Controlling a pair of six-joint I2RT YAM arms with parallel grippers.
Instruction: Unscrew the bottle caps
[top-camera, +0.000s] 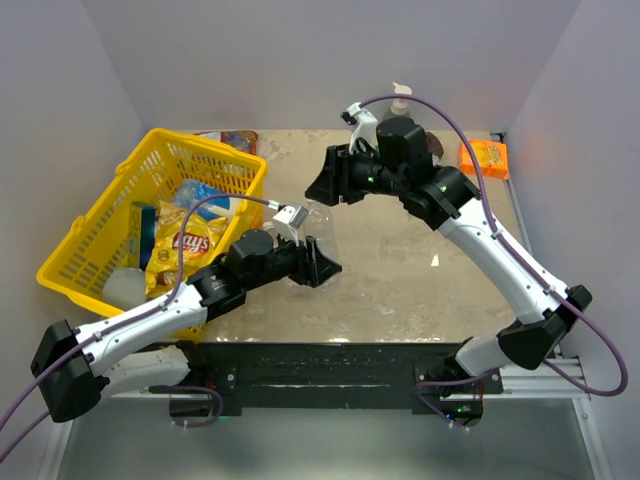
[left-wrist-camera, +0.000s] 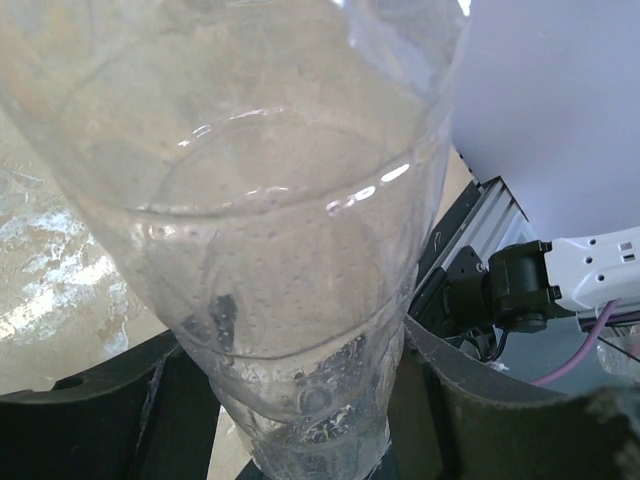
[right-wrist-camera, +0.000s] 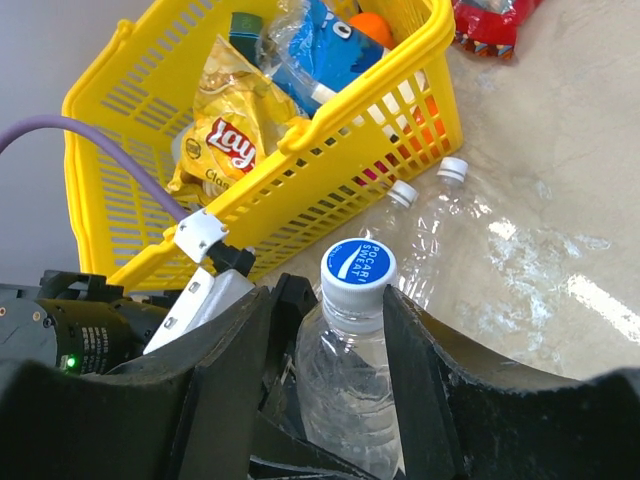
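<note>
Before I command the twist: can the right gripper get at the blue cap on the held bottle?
Probably yes: the blue cap sits between the right gripper's fingers with nothing in the way, and the left gripper holds the bottle. Whether they touch it I cannot tell.

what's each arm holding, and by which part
The left gripper holds the clear bottle by its body, jaws part open. The right gripper's jaws flank its blue cap; whether they grip cannot be told.

Bright, even light glares off the table (right-wrist-camera: 560, 200); the close-up bottle (left-wrist-camera: 270, 300) looks soft and blurred.
</note>
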